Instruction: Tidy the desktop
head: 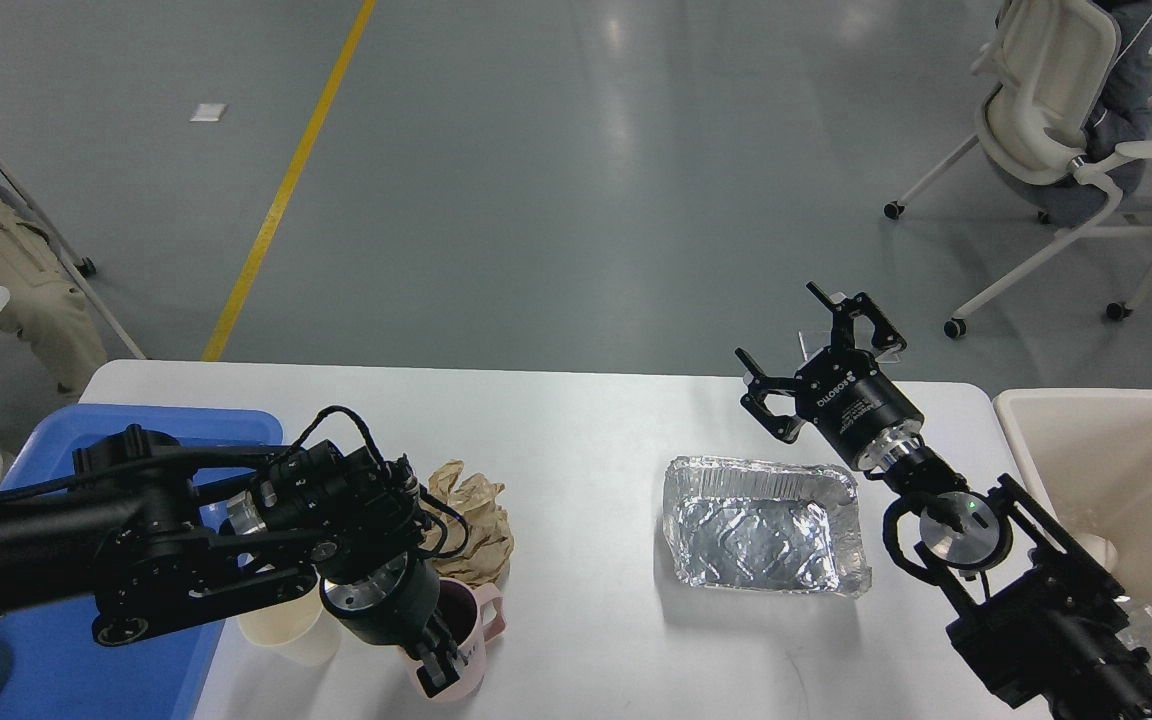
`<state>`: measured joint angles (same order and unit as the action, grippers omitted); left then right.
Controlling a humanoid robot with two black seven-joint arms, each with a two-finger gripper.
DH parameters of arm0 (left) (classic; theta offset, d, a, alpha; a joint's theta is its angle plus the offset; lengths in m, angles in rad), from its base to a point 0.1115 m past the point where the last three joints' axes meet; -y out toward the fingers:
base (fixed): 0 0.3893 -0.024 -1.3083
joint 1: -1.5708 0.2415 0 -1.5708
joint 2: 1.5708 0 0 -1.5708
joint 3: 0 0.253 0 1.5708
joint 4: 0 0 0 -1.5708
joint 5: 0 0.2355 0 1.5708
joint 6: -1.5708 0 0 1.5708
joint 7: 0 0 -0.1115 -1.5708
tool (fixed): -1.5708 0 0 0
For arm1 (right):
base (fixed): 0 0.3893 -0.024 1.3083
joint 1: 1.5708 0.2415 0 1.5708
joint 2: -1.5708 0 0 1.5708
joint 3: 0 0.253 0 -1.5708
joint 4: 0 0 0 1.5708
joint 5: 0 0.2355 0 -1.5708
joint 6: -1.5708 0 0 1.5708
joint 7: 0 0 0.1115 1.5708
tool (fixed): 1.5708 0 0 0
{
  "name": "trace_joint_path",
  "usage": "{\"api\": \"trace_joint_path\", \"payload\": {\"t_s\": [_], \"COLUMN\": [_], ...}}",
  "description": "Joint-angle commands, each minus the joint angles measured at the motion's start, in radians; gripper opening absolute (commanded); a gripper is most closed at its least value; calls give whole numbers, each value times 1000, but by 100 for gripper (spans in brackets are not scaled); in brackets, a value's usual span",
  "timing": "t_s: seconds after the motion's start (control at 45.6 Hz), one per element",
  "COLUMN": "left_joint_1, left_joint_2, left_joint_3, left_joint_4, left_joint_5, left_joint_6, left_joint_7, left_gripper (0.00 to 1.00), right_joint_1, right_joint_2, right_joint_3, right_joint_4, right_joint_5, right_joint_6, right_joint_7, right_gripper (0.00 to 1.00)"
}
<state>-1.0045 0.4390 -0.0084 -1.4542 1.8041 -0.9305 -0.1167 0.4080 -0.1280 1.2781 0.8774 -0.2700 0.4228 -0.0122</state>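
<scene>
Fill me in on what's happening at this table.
A two-armed robot is tidying a white desktop. Its left gripper reaches down to a pink mug at the near edge, jaws at the rim; whether they are closed is hard to tell. The right gripper hovers open and empty above the far end of a foil tray. Crumpled brown paper and a cream cup wait nearby, between a blue tray and a cream bin.

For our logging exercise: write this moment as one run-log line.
task: tidy desktop | left hand: at pink mug rim | right hand: open, above table, empty | foil tray: untouched
</scene>
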Motion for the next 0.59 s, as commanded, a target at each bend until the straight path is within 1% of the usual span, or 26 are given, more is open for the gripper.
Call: {"api": "trace_joint_path", "payload": {"t_s": [0.0,0.11,0.219,0.329,0.57], "left_joint_1": [-3,-41,-75,-80,-74], "left_joint_2": [-6,-20,-42,-66,-60], "left_joint_3": [-44,-71,-71,-70,-67], "left_joint_4": [-9,-18,-35,-40,-40], "left_joint_5": [-2,-3,-5,-3,-3], "left_joint_6": [-2,-11,-19,-24,-24], "left_joint_7": [-1,-1,-1,-1,-1], "left_gripper": [0,0,0,0,0], "right_joint_1": [5,12,15,15,3], "right_joint_2": [2,4,4,-1,-5], "right_joint_3": [0,-2,0,0,1], "right_joint_4": [-2,-8,-6,-3,-5], "right_joint_5": [0,0,0,0,0], "right_joint_6": [-1,-1,-1,-3,-3], "right_joint_7": [0,0,0,0,0], "right_gripper": [100,100,100,100,100]}}
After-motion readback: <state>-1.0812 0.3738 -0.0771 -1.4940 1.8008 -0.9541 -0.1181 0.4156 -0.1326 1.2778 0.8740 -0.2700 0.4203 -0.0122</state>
